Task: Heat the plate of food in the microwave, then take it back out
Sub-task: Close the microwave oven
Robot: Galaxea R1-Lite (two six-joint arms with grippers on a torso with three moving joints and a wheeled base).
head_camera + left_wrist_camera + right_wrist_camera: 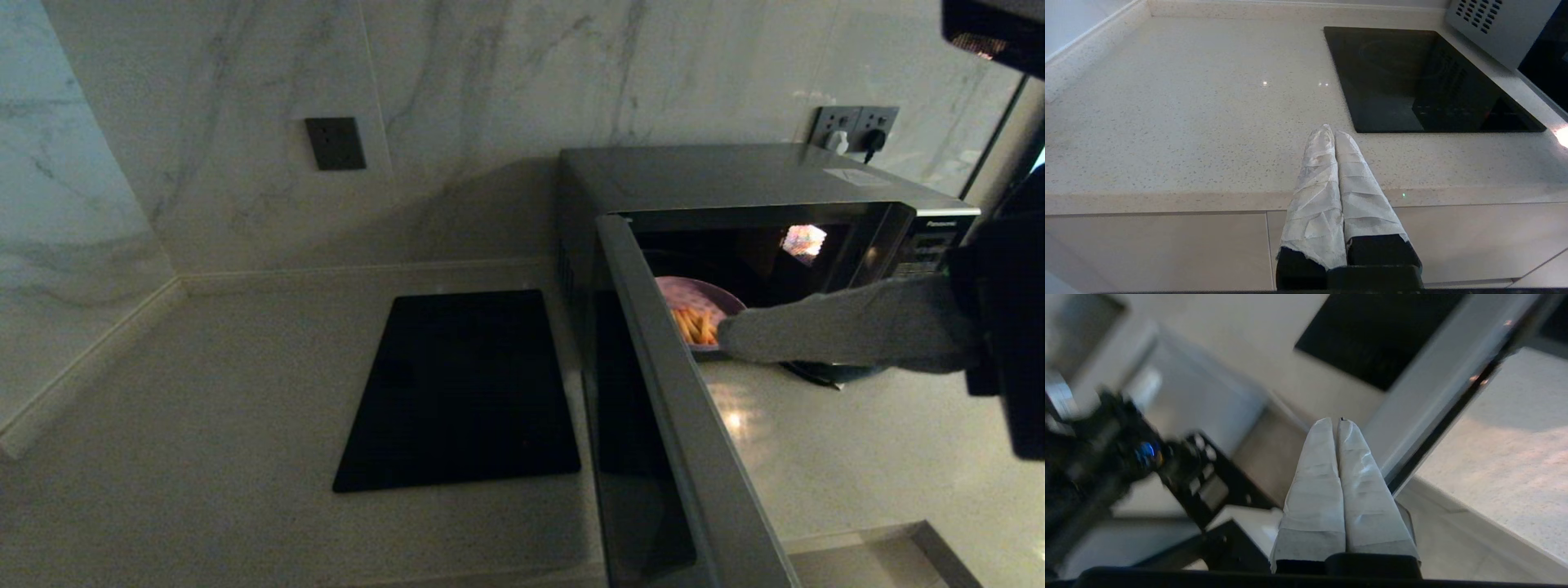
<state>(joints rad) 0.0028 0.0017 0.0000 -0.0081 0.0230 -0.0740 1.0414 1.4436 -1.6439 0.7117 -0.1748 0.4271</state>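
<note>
The dark grey Panasonic microwave [735, 175] stands at the back right of the counter, its door [678, 392] swung wide open toward me. Inside sits the pale lilac plate [694, 296] with orange-tan food sticks [695, 325]. My right gripper [722, 336] reaches across the microwave's opening, cloth-wrapped fingers shut and empty, tips just in front of the plate and beside the door. In the right wrist view the gripper [1336, 422] points past the door's edge [1437, 388]; the plate is out of that view. My left gripper [1331, 130] hangs shut and empty over the counter's front edge.
A flat black slab [461, 388] lies set into the counter left of the microwave and also shows as the black slab [1425, 77] ahead of the left gripper. Wall sockets [853, 126] sit behind the microwave. The open door juts out over the counter's front.
</note>
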